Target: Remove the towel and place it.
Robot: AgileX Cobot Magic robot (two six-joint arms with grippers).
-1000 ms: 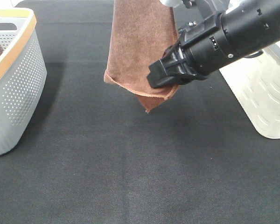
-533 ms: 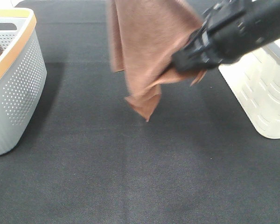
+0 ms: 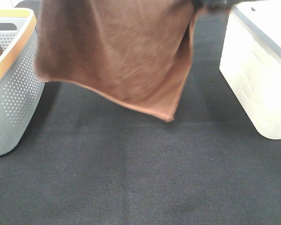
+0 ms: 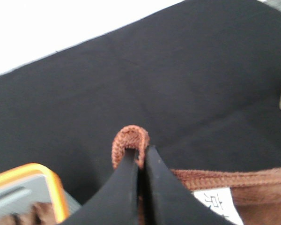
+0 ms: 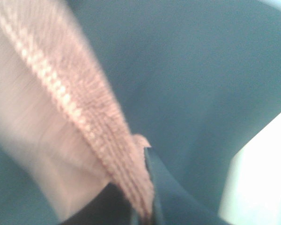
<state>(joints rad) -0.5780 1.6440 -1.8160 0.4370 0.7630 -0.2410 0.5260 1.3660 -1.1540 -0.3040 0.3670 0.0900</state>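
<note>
The reddish-brown towel point(image 3: 117, 51) hangs spread wide above the black table, its lowest corner pointing down at the centre. Both grippers hold its top edge above the exterior high frame; only a dark bit of the right arm point(image 3: 210, 3) shows at the top. In the left wrist view my left gripper point(image 4: 141, 154) is shut on a towel corner point(image 4: 129, 138), with the white tag point(image 4: 215, 204) beside it. In the blurred right wrist view my right gripper point(image 5: 147, 206) is shut on the towel's stitched hem point(image 5: 84, 122).
The grey perforated basket point(image 3: 18, 93) with an orange rim stands at the left, something brown inside it; it also shows in the left wrist view point(image 4: 37, 173). A white bin point(image 3: 257, 79) stands at the right. Black cloth point(image 3: 140, 178) covers the table.
The towel hung bunched beside the right arm; now it is stretched out wide to the left. The right arm has risen almost out of the exterior high view.
</note>
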